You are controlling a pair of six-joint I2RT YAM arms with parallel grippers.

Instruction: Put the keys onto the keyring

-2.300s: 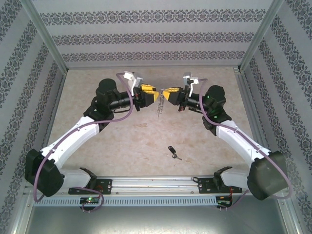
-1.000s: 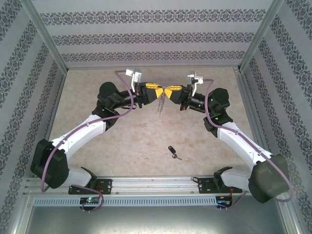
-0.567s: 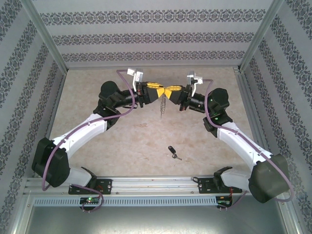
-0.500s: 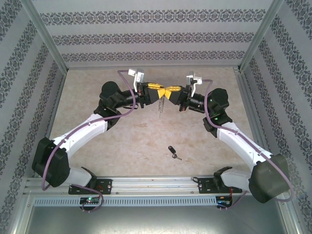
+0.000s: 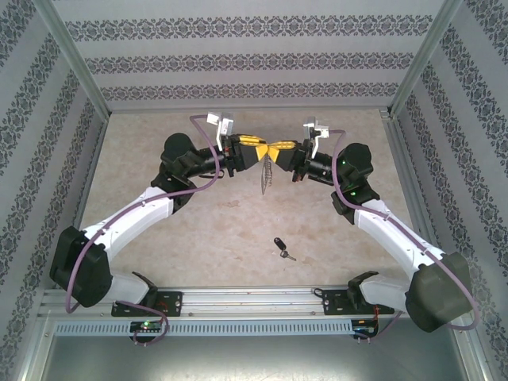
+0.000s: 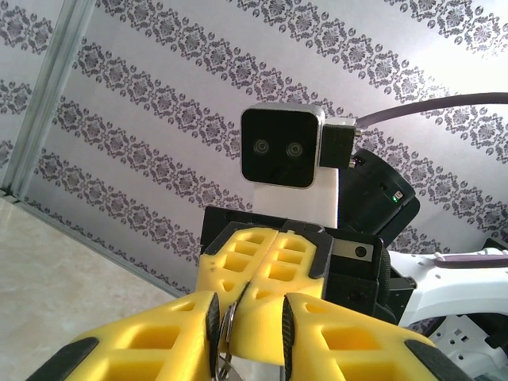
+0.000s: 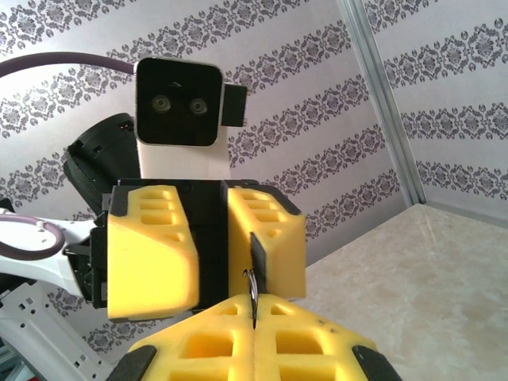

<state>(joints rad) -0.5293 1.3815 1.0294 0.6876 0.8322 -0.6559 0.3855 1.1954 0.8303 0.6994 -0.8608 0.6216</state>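
Observation:
The keyring, a grey metal loop, hangs in the air over the middle of the table, under two yellow grippers that meet tip to tip. My right gripper is shut on its top edge; a thin metal sliver sticks out between its closed fingers. My left gripper faces it with its jaws slightly apart. The ring's edge lies against that gripper's left pad, and a right fingertip sits in the gap. The key, with a black head and a short silver blade, lies on the table near the front.
The beige tabletop is walled by patterned panels at the back and both sides. A metal rail with both arm bases runs along the near edge. The two arms arch inward over the table's left and right halves.
Since the earliest frame the left gripper has moved right to meet the right one, which has stayed nearly in place with the keyring. Over the last second they hold almost still; the hanging keyring has swung slightly. The key has not moved.

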